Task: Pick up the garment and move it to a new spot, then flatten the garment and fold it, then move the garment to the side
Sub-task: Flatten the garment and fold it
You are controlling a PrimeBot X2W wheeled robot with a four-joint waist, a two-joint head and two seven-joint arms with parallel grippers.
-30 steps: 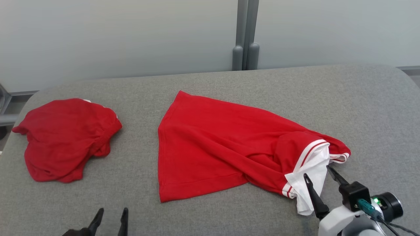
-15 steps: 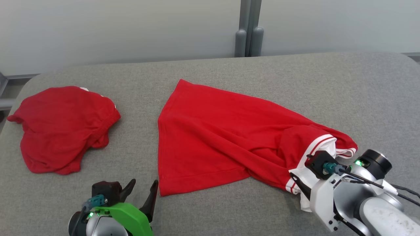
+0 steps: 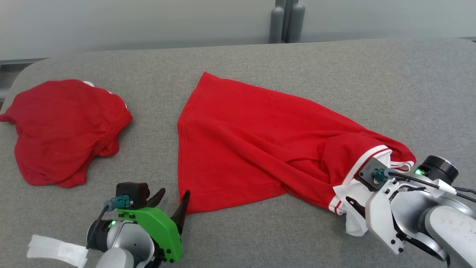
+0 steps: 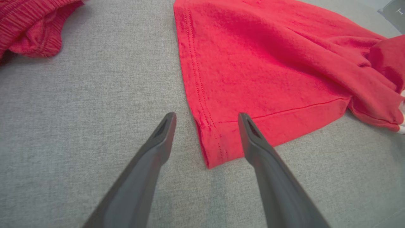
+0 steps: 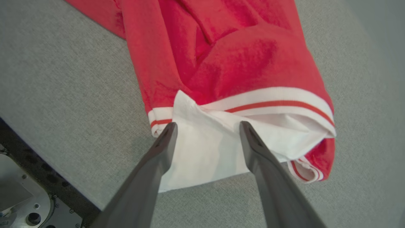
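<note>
A red shirt (image 3: 253,149) with a white collar and white-striped trim lies spread and twisted across the middle of the grey table. My left gripper (image 3: 173,197) is open at the shirt's near left hem corner (image 4: 215,148), its fingers straddling that corner. My right gripper (image 5: 207,126) is open over the white collar (image 5: 208,148) at the shirt's right end, one finger on each side of the white cloth. In the head view the right wrist (image 3: 386,201) covers part of the collar.
A second red garment (image 3: 63,130) lies crumpled at the table's left. The grey padded table (image 3: 238,59) runs back to a pale wall with a grey post (image 3: 286,18). The table's near edge (image 5: 63,177) lies close to the collar.
The left arm has reached forward: the left gripper came up to the hem corner, the right stayed at the collar. The camera tilted down, shifting the whole picture.
</note>
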